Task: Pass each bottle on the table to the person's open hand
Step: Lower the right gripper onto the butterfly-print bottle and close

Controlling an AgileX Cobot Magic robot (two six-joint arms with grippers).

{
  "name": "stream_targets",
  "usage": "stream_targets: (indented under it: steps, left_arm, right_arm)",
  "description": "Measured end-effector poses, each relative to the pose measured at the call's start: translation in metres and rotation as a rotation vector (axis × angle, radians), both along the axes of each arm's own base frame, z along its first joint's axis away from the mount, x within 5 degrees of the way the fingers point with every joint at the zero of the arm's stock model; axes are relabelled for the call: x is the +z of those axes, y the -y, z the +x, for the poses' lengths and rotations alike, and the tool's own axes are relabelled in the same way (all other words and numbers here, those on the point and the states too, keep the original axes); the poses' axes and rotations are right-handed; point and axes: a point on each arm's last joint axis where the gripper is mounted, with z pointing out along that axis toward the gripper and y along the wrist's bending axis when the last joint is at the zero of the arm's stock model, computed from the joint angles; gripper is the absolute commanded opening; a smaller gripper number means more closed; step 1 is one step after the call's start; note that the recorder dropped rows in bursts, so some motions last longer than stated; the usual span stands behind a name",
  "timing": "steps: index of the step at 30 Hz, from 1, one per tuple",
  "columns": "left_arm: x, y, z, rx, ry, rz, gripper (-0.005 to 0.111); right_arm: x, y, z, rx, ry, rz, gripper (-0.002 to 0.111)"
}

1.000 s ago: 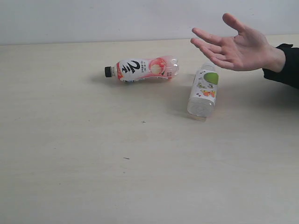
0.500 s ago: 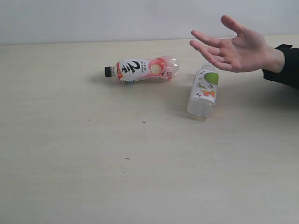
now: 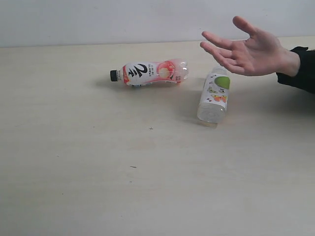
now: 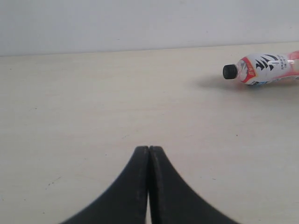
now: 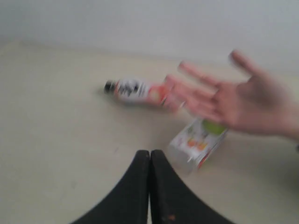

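Observation:
Two bottles lie on their sides on the table (image 3: pixel 98 177). The pink-and-white bottle (image 3: pixel 150 73) with a black cap lies at the back middle, cap pointing left; it also shows in the left wrist view (image 4: pixel 264 69) and the right wrist view (image 5: pixel 138 91). The bottle with the green patch (image 3: pixel 214 96) lies to its right, under the fingers of the person's open hand (image 3: pixel 251 49), which is held palm up above the table. My left gripper (image 4: pixel 149 150) is shut and empty, far from the bottles. My right gripper (image 5: pixel 150 153) is shut and empty, short of the green-patch bottle (image 5: pixel 198 142).
A pale wall (image 3: pixel 147 19) runs along the table's far edge. The person's black sleeve (image 3: pixel 301 69) enters from the right edge. Neither arm shows in the exterior view.
The hand has shifted very slightly. The bottles have not moved.

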Motion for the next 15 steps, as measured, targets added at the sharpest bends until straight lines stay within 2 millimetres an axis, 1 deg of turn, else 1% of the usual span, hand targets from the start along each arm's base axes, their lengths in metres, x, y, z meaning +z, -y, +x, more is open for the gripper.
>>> stream_targets:
  steps: [1,3,4,6,8,9,10,13,15]
  left_arm:
    - [0.0,0.0,0.0,0.0,0.0,0.0,0.003]
    - [0.0,0.0,0.0,0.0,0.0,0.0,0.003]
    - [0.0,0.0,0.0,0.0,0.0,0.0,0.003]
    - [0.0,0.0,0.0,0.0,0.0,0.0,0.003]
    - [0.0,0.0,0.0,0.0,0.0,0.0,0.003]
    - [0.0,0.0,0.0,0.0,0.0,0.0,0.003]
    - [0.0,0.0,0.0,0.0,0.0,0.0,0.003]
    - [0.0,0.0,0.0,0.0,0.0,0.0,0.003]
    - [0.0,0.0,0.0,0.0,0.0,0.0,0.003]
  right_arm:
    - [-0.004,-0.013,0.014,0.075,-0.135,-0.027,0.003]
    - [-0.013,-0.031,0.032,0.173,-0.316,-0.052,0.009]
    - [-0.022,-0.042,0.047,0.219,-0.426,-0.062,0.013]
    - [-0.04,-0.055,0.071,0.241,-0.548,-0.081,0.018]
    - [-0.064,-0.063,0.094,0.21,-0.644,-0.106,0.021]
    - [-0.074,-0.064,0.102,0.181,-0.666,-0.119,0.026]
    - [-0.089,-0.066,0.114,0.127,-0.693,-0.128,0.029]
    - [-0.119,-0.066,0.135,-0.004,-0.719,-0.143,0.045]
    - [-0.132,-0.067,0.145,-0.073,-0.716,-0.126,0.054]
